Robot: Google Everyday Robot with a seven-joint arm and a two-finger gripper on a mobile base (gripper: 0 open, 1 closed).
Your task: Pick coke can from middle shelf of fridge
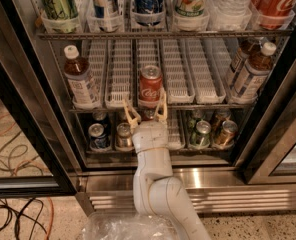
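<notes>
Red coke can [150, 86] upright, pincer [147, 109] spread below.

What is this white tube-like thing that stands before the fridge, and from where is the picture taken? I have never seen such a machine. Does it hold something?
The white thing is a robot arm; its mobile base is out of the picture. At its end is a two-finger claw, with its tan fingers spread open and holding nothing. The one camera looks down over the arm into the fridge; where it is mounted I cannot tell. The claw is at the front edge of the middle shelf, a wire rack with white slotted trays. Just behind it stands the red coke can, with one finger to each side of its lower part. Brown tea bottles stand at both ends of that shelf. Small cans sit on the rack below, and tall drinks stand on the one above.
</notes>
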